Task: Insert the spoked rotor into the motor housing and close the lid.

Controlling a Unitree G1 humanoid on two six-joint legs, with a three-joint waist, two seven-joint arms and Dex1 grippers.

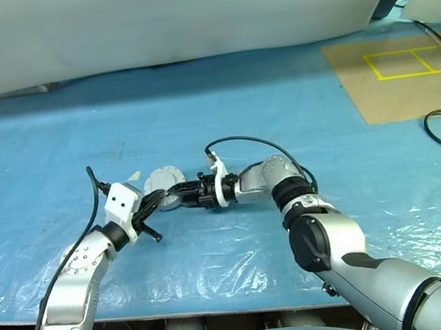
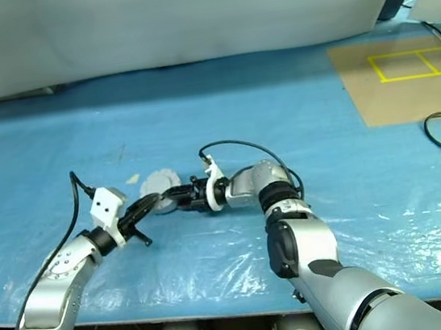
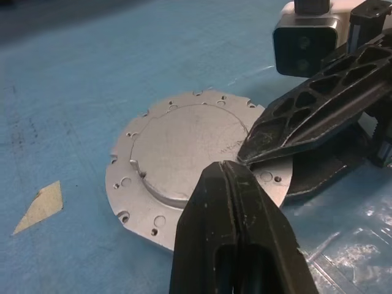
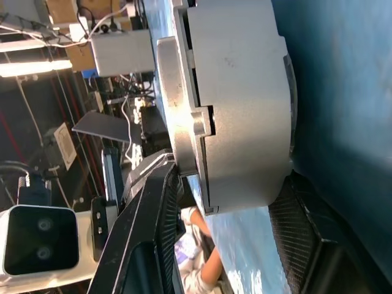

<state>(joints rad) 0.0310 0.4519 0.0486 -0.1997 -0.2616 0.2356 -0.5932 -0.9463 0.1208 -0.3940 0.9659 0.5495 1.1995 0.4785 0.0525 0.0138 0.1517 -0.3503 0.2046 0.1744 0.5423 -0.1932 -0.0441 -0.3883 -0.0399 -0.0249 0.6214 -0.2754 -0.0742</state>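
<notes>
We see a blue plastic sheet (image 1: 296, 122) covering the surface, a white wall (image 1: 184, 15) behind, a brown board (image 1: 404, 80) far right. The grey motor housing (image 1: 163, 177) sits centre-left. The right gripper (image 1: 177, 197) pinches it; the left gripper (image 1: 158, 201), pressed together, touches its rim.

A blue plastic sheet (image 1: 296, 122) covers the surface. On it lie a round grey metal lidded housing (image 1: 163, 177), a tan paper scrap (image 1: 134, 176) at its nine o'clock, and a brown cardboard panel (image 1: 405, 84) towards two o'clock.

Both grippers (image 1: 177, 197) crowding the grey lid (image 1: 163, 177); blue sheet (image 1: 295, 114) seemingly open beyond.
</notes>
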